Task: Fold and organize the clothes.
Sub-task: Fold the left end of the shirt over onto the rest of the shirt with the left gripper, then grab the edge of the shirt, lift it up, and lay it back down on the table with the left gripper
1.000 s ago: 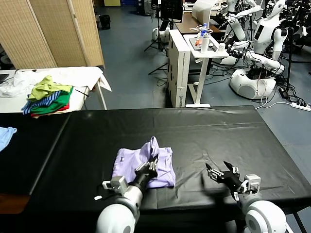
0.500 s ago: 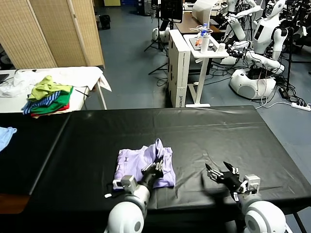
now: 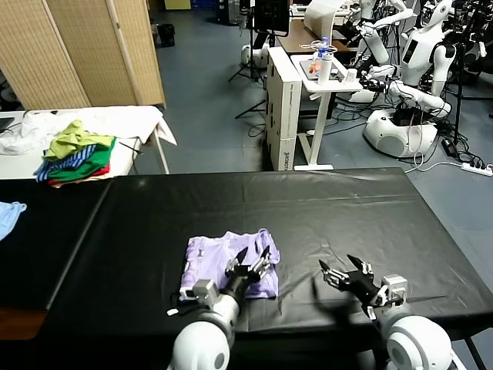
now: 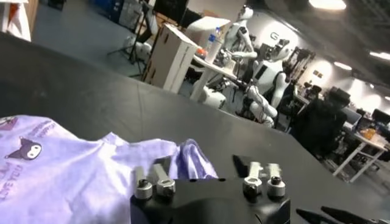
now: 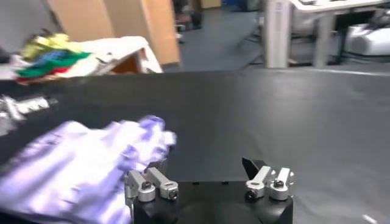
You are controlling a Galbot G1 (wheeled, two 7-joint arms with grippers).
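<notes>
Lavender shirt [image 3: 223, 258] lies bunched on the black table [image 3: 331, 208], left gripper [image 3: 253, 262] spread over its right edge, right gripper [image 3: 343, 273] open nearby.

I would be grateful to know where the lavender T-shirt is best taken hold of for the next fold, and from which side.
Probably the raised bunched corner of the lavender T-shirt, taken from the robot's near side by the open left gripper beside it. That ridge stands off the table, giving the fingers something to pinch; elsewhere the shirt lies flat.

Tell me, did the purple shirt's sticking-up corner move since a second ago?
Yes. The raised corner of the T-shirt dropped flat toward the table's right side, as the left gripper opened.
</notes>
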